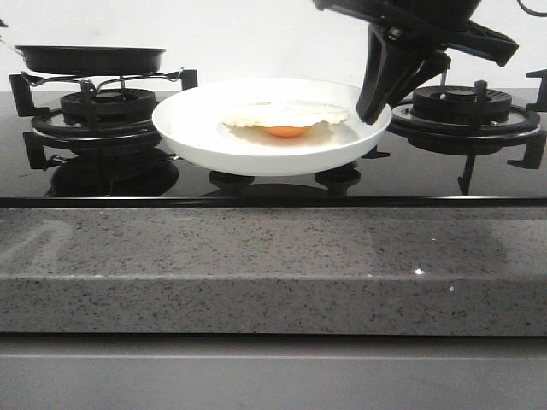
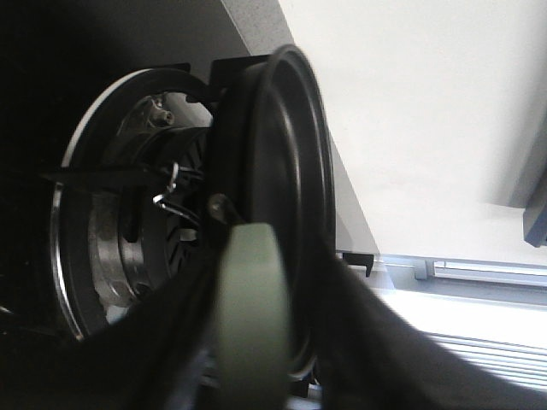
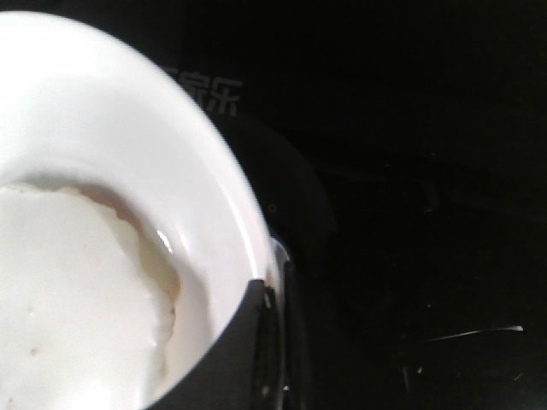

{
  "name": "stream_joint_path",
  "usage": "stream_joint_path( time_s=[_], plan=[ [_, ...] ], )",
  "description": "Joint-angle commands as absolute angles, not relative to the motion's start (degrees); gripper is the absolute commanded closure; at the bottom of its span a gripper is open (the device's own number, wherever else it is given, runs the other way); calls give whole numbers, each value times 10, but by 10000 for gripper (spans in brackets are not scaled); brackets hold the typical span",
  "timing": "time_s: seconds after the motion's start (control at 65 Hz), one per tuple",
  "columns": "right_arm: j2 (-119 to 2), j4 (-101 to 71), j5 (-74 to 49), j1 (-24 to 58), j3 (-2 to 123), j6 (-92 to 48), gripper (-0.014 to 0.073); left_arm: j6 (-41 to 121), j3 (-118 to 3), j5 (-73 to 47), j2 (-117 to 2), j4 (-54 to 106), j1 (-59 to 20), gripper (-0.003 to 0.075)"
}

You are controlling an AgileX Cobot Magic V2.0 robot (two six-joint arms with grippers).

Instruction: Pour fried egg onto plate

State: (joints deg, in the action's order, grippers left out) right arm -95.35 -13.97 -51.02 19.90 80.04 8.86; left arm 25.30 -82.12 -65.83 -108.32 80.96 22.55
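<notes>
Grey speckled countertop (image 1: pixel 273 265) fills the near part of the front view, with the glossy black hob (image 1: pixel 479 175) behind it. Between 2 burners, the white plate (image 1: pixel 197 128) sits raised off the glass, and the fried egg (image 1: pixel 286 118) lies on it, yolk edge showing toward the camera. Over the plate's right rim, the right gripper (image 1: pixel 376 94) points down, its dark fingers meeting the rim. A black frying pan (image 1: pixel 90 58) is above the left burner (image 1: pixel 94 107). From the left wrist, the left gripper (image 2: pixel 256 342) is opening at the pan's handle, with the pan (image 2: pixel 282 171) seen edge-on beside the burner (image 2: pixel 120 222). From the right wrist, a dark finger (image 3: pixel 231 359) presses the plate's rim (image 3: pixel 197 154); the egg (image 3: pixel 77 290) rests inside; the jaws clamp that rim.
</notes>
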Motion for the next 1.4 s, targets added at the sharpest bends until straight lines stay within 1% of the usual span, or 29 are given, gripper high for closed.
stream_joint_path(
  time_s=[0.0, 0.046, 0.092, 0.292, 0.677, 0.8, 0.954, 1.093, 1.185, 1.308, 1.385],
  plan=[
    [-934, -133, -496, 199, 816, 84, 663, 249, -839, -686, -1054, 860, 226, 242],
    [-934, -133, -496, 199, 816, 84, 663, 249, -839, -690, -1054, 859, 226, 204],
    [-934, -133, -496, 199, 816, 84, 663, 249, -839, -691, -1054, 859, 226, 188],
    [-935, -133, -496, 199, 816, 84, 663, 250, -850, -691, -1054, 835, 235, 189],
    [-935, -133, -496, 199, 816, 84, 663, 250, -857, -693, -1039, 787, 306, 193],
    [-935, -133, -496, 199, 816, 84, 663, 261, -857, -688, -1014, 745, 317, 195],
    [-935, -133, -496, 199, 816, 84, 663, 262, -857, -665, -968, 679, 309, 195],
    [-935, -133, -496, 199, 816, 84, 663, 262, -857, -642, -911, 607, 277, 195],
    [-935, -133, -496, 199, 816, 84, 663, 262, -857, -625, -873, 557, 233, 195],
    [-935, -133, -496, 199, 816, 84, 663, 242, -857, -613, -826, 446, 137, 195],
    [-935, -133, -496, 199, 816, 84, 663, 184, -857, -608, -798, 311, 56, 195]
  ],
)
